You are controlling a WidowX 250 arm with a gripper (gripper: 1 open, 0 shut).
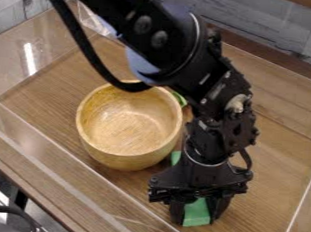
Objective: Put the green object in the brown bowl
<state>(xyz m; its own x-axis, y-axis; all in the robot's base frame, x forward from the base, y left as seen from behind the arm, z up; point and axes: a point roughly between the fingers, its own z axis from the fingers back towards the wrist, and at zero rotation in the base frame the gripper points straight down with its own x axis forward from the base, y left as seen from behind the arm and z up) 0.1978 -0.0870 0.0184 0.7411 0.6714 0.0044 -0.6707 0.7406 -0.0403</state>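
The green object (191, 218) is a flat green block lying on the wooden table just right of and in front of the brown bowl (99, 102). Its far end (173, 158) peeks out beside the bowl's wall. My gripper (193, 210) points straight down over the block's near end. One black finger (165, 202) presses against each long side, so the gripper is shut on it. The block still rests on the table. The round wooden bowl is empty, and the arm leans over its right rim.
A clear plastic wall (62, 154) runs along the front and left of the wooden table (280, 137), close in front of the gripper. Bare tabletop lies to the right of the arm and behind the bowl.
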